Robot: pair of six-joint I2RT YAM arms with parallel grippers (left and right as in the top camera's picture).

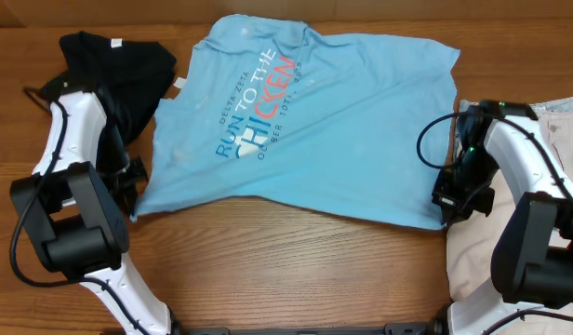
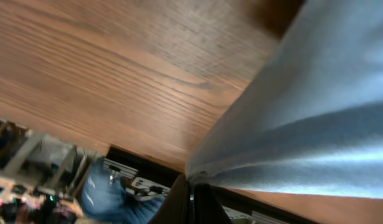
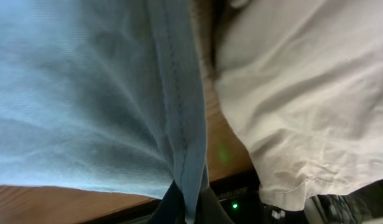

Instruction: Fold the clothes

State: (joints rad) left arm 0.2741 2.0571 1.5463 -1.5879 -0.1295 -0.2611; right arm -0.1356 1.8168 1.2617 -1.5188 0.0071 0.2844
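A light blue T-shirt (image 1: 305, 121) with white, red and dark-blue lettering lies spread across the wooden table. My left gripper (image 1: 130, 191) is shut on its front left corner; in the left wrist view the blue cloth (image 2: 316, 124) runs down into the closed gripper (image 2: 191, 198). At the shirt's front right corner my right gripper (image 1: 446, 212) is also shut; its wrist view shows the hemmed edge (image 3: 179, 112) pinched in the gripper (image 3: 190, 208). A black garment (image 1: 119, 65) lies at the far left. Beige shorts (image 1: 473, 251) sit on the right, beside the shirt (image 3: 303, 93).
The bare wooden table (image 1: 286, 261) stretches in front of the shirt to the near edge. Both arm bases stand at the front corners. Cables loop beside each arm.
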